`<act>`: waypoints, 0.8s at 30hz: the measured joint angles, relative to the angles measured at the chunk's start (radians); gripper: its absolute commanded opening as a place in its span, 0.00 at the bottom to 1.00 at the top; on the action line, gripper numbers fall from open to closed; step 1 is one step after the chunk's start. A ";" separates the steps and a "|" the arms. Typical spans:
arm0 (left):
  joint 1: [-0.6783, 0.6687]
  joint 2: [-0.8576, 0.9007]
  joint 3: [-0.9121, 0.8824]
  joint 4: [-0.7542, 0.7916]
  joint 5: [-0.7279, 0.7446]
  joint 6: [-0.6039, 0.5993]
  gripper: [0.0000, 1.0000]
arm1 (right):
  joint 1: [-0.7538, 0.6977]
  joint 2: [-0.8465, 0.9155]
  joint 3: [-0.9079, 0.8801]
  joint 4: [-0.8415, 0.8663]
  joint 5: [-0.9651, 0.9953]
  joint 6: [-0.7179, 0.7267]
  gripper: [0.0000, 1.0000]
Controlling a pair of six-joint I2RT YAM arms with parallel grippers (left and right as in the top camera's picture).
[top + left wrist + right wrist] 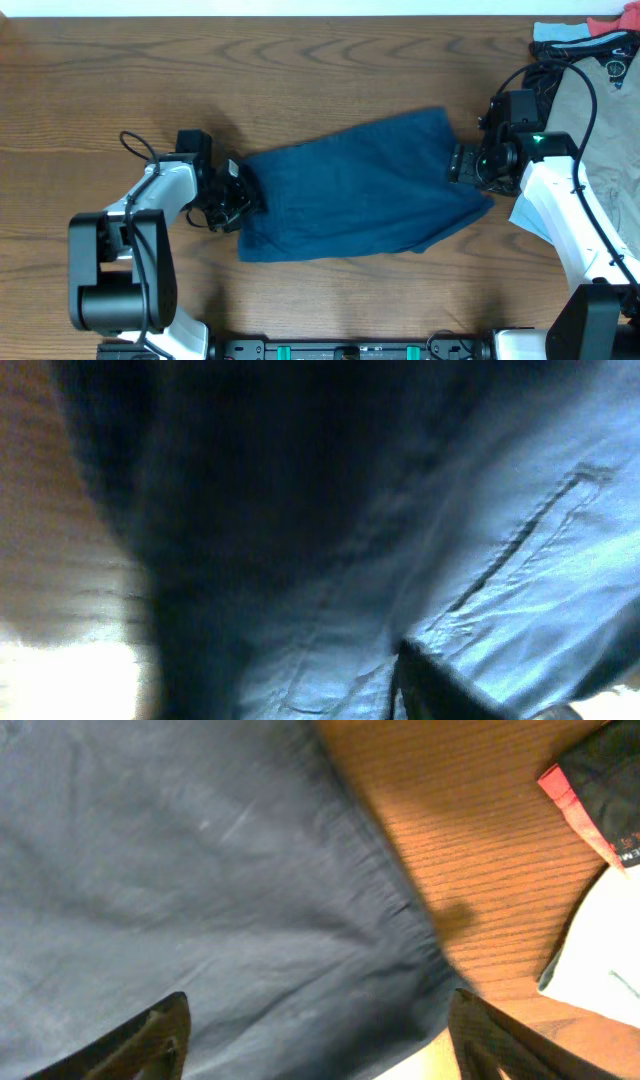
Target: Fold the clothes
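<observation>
The dark navy-blue shorts (360,185) lie folded into a flat, slightly slanted band in the middle of the wooden table. My left gripper (240,195) is at their left edge. In the left wrist view the shorts (500,510) fill the blurred frame, showing a stitched pocket slit. Only one dark finger (440,685) shows, so I cannot tell if the jaws are open. My right gripper (462,163) is at the shorts' right edge. In the right wrist view its jaws (320,1030) are wide open just above the fabric's hem (200,870).
A beige-khaki garment (610,130) lies at the right edge behind the right arm. A light blue cloth (570,30) and a black item with a red edge (590,780) sit in the far right corner. Bare wood (300,60) spans the back.
</observation>
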 measured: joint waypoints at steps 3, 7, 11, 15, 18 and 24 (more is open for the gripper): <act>-0.003 0.011 -0.004 -0.002 0.002 0.001 0.06 | 0.000 0.000 0.000 0.007 -0.020 -0.013 0.33; 0.011 -0.005 -0.002 -0.044 0.000 0.004 0.06 | 0.014 0.000 0.000 0.023 -0.057 -0.024 0.01; 0.023 -0.058 0.037 -0.187 -0.053 0.003 0.06 | 0.064 0.000 -0.006 0.064 -0.088 -0.024 0.01; 0.023 -0.137 0.152 -0.333 -0.095 0.004 0.06 | 0.151 0.005 -0.051 0.164 -0.140 -0.025 0.01; 0.023 -0.192 0.232 -0.409 -0.106 0.003 0.06 | 0.226 0.027 -0.092 0.245 -0.193 -0.025 0.01; 0.023 -0.276 0.320 -0.456 -0.090 0.003 0.06 | 0.420 0.164 -0.145 0.443 -0.337 -0.010 0.01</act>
